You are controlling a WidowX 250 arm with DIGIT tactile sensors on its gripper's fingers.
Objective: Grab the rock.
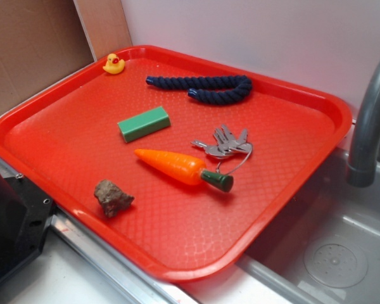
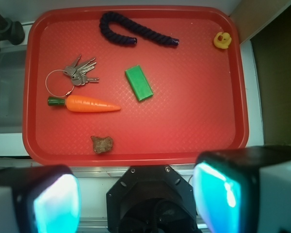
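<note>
The rock is a small rough brownish-grey lump near the front left of the red tray; in the wrist view the rock lies near the tray's near edge. My gripper hangs high above the robot's base, outside the tray's near edge, open and empty. Its two fingers stand wide apart with nothing between them. The gripper is not visible in the exterior view.
On the tray lie an orange carrot, a green block, a bunch of keys, a dark blue rope and a yellow duck. The robot's black base sits front left. A sink with faucet is right.
</note>
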